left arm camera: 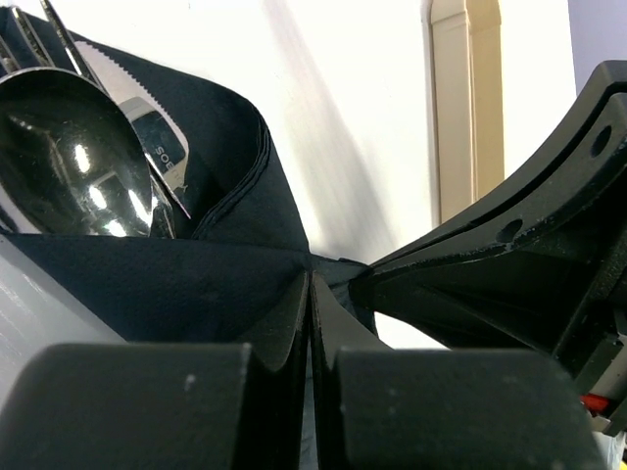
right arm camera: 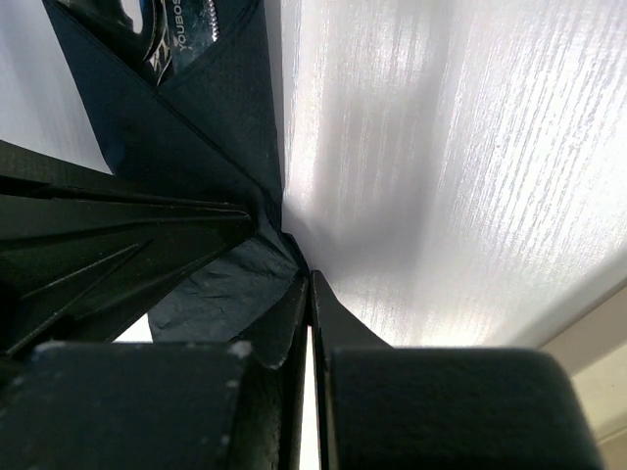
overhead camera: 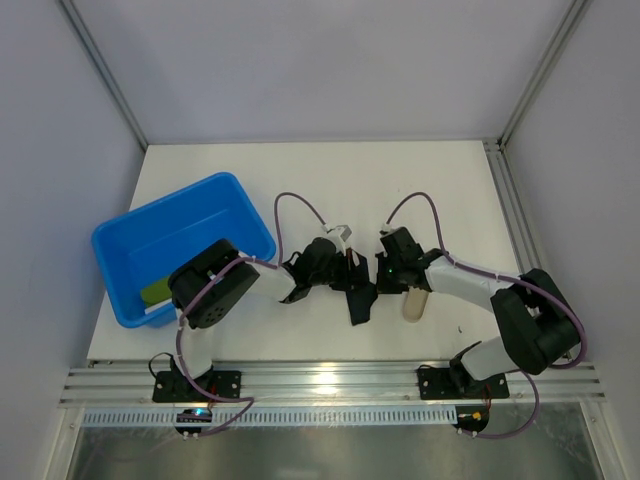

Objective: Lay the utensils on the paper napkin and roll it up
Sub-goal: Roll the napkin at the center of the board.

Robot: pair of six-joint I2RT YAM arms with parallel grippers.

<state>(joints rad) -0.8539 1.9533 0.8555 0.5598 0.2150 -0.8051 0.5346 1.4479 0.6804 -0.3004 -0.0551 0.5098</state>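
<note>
The black paper napkin [overhead camera: 360, 303] lies on the white table between my two grippers, folded over the utensils. In the left wrist view the napkin [left arm camera: 235, 166] wraps a shiny spoon [left arm camera: 69, 157], a knife blade [left arm camera: 147, 132] and fork tines [left arm camera: 20, 39]. My left gripper [left arm camera: 311, 279] is shut, its fingertips pinching a napkin fold. My right gripper [right arm camera: 312, 279] is shut too and nips the napkin [right arm camera: 196, 157] at the same spot from the other side. From above, the left gripper [overhead camera: 355, 272] and right gripper [overhead camera: 374, 278] almost touch tip to tip.
A shallow beige tray [overhead camera: 416, 303] lies just right of the napkin, under the right arm. The blue tub [overhead camera: 170, 205] stands at the left with a green item [overhead camera: 160, 292] inside. Metal frame rails run along the table's near and right edges.
</note>
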